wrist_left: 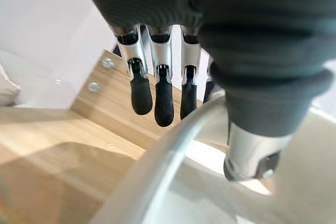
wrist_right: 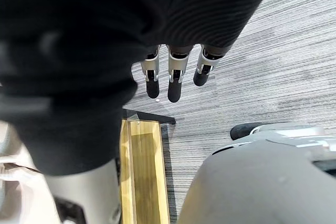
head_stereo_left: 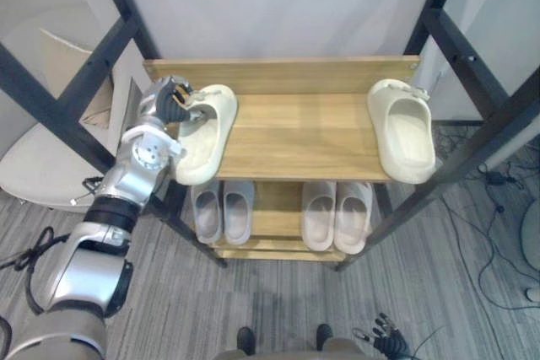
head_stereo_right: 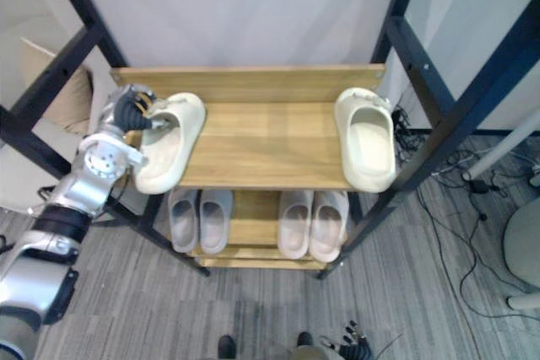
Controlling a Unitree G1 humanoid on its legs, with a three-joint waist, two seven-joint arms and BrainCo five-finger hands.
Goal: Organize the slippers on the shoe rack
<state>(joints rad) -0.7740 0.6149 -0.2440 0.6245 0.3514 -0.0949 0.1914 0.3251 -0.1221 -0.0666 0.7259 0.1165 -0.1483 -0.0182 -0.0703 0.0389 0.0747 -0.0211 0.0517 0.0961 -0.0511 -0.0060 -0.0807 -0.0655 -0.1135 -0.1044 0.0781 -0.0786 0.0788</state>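
Note:
On the wooden top shelf (head_stereo_left: 295, 128) of the shoe rack lie two cream slippers. The left slipper (head_stereo_left: 205, 139) lies at the shelf's left end, slanted, its near end hanging over the front corner. My left hand (head_stereo_left: 165, 100) is closing on its far rim: the fingers (wrist_left: 156, 95) curl outside the rim (wrist_left: 157, 166) and the thumb (wrist_left: 252, 153) is inside. The right slipper (head_stereo_left: 403, 131) lies straight at the shelf's right end, untouched. My right hand (head_stereo_left: 384, 345) hangs low over the floor with relaxed fingers (wrist_right: 176, 85), holding nothing.
A grey pair (head_stereo_left: 222, 210) and a beige pair (head_stereo_left: 337, 215) fill the lower shelf. Black slanted frame posts (head_stereo_left: 97, 65) flank the rack on both sides. A pale chair (head_stereo_left: 34, 166) stands to the left. The top shelf's middle is bare wood.

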